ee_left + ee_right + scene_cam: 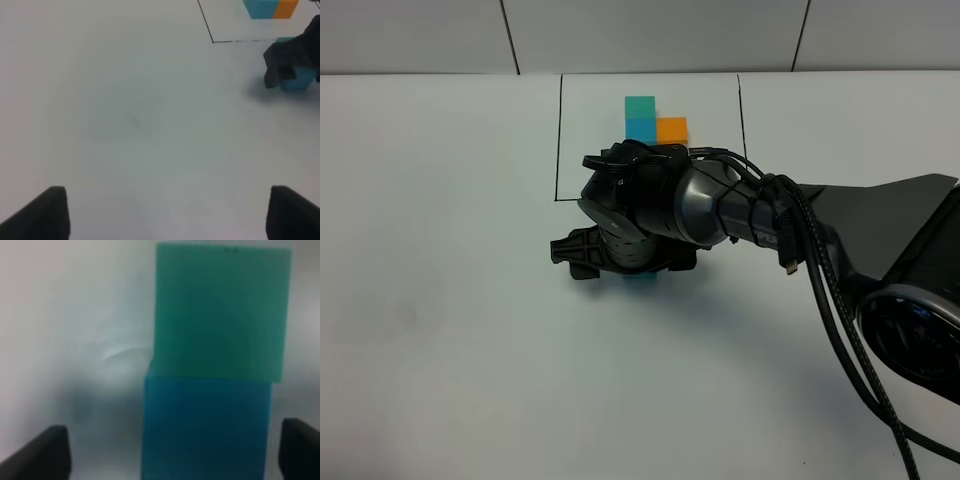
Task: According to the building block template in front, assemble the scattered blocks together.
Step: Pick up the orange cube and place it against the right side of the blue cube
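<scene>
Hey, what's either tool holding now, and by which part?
Nothing. The right tool stands open astride the blue cube, not gripping it; left tool open, empty.

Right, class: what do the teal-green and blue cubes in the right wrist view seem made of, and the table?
Teal-green cube and blue cube: probably matte plastic, perhaps foam; flat even colour, crisp edges, no grain. Table: smooth white laminate, apparently; faint sheen.

The exterior high view is bright and evenly lit; the wall (650, 35) at 12 o'clock looks greyer than the white table (440, 350). The right arm (880, 230) throws only a faint, soft shadow close beneath itself. The left wrist view is soft, with a cool grey tint. The right wrist view is strongly blurred: the teal-green cube (220, 310) and the blue cube (205, 430) are out of focus, and a dim grey shadow lies beside the blue one.
</scene>
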`<state>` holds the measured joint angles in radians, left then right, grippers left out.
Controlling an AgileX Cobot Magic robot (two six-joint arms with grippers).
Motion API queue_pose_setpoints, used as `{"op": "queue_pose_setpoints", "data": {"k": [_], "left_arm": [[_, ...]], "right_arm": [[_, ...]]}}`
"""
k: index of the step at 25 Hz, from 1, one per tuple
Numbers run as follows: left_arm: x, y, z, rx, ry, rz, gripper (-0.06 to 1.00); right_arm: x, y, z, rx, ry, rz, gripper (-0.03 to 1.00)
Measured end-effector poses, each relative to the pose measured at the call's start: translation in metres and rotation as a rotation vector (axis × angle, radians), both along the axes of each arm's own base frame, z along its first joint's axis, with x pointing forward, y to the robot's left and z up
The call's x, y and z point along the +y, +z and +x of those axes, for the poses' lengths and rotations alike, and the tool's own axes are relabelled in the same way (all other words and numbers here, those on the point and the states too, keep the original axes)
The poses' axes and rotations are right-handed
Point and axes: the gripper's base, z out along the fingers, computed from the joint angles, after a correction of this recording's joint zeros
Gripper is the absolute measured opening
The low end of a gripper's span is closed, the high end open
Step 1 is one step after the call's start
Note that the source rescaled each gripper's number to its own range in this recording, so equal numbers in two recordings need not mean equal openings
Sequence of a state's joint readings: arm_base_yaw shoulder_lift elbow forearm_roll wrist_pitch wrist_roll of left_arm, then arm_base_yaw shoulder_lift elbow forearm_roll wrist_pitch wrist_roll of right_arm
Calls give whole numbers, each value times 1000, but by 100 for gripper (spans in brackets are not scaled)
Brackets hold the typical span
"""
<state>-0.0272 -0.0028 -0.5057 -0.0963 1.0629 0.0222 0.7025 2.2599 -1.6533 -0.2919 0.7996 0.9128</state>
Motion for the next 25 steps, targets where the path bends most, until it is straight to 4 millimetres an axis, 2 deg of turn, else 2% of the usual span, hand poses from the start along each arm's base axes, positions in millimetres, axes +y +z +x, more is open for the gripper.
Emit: {"op": "queue_pose_setpoints", "data": {"k": [2, 4, 7, 10, 13, 17, 22, 25], "left_arm": [[0, 0, 0, 0, 0, 0, 82], [0, 0, 0, 0, 0, 0, 82], [0, 0, 0, 0, 0, 0, 82], [0, 0, 0, 0, 1, -1, 82], [0, 0, 0, 0, 1, -1, 82], [0, 0, 0, 0, 1, -1, 82], [0, 0, 0, 0, 1, -1, 82], [0, 0, 0, 0, 1, -1, 82]], "right_arm": [[0, 7, 0, -10, 21, 6, 89], [1, 17, -2, -14, 48, 18, 99], [-2, 32, -7, -2, 112, 6, 100], [-15, 48, -15, 12, 181, -28, 100], [-47, 57, -20, 37, 179, -49, 100], [-100, 65, -34, 70, 124, -69, 100], [-172, 74, -64, 80, 34, -73, 99], [-211, 72, -84, 117, -6, -80, 95]]}}
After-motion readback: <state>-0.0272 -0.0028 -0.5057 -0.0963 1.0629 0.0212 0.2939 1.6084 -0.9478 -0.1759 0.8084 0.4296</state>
